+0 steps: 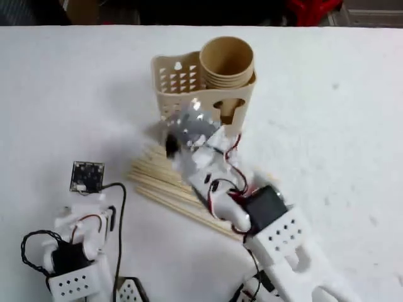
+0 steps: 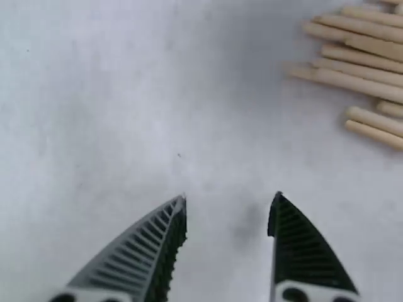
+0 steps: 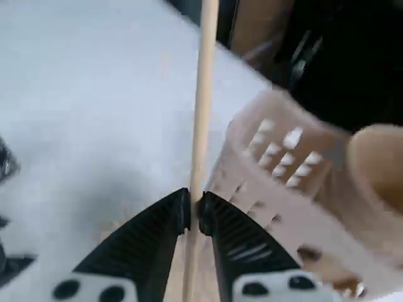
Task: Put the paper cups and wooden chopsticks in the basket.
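Table [image 1: 327, 126] under the left gripper [image 2: 230, 196] is noted white and bare, that gripper spread and holding nothing, with the pile [image 1: 160, 182] of chopsticks lying flat just beside it. Right gripper [image 3: 195, 201] is seen pinched on one chopstick [image 3: 204, 94] near its end, the long axis running out past the fingertips, and the basket [image 1: 182, 82] stands just beyond, so this arm is judged nearer for the drop. Cups [image 1: 227, 60] are found stacked in the basket's right compartment; dark room clutter is seen behind the table.
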`<move>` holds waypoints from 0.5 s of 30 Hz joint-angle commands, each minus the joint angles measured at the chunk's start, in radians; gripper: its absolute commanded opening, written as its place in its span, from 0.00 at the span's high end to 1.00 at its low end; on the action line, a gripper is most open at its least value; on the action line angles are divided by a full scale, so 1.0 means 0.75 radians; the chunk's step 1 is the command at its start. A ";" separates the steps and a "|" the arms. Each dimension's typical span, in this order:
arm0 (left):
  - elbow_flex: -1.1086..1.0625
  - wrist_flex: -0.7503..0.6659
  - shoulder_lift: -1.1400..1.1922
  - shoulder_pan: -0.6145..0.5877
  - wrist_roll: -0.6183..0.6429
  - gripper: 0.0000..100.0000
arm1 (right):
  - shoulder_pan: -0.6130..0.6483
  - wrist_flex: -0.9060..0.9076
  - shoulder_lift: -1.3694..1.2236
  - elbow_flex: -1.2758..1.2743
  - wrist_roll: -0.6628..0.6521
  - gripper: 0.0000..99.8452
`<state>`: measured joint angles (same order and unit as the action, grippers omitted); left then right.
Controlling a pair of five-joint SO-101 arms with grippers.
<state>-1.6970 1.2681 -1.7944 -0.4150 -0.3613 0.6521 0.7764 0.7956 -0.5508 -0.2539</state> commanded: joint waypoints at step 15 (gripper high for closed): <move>0.004 0.002 -0.007 -0.009 -0.006 0.78 | -0.128 -0.543 -1.028 1.039 0.012 0.98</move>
<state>-1.6970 1.2681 -1.7944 -0.4150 -0.3613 0.5831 0.4189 0.0713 0.1580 -0.2493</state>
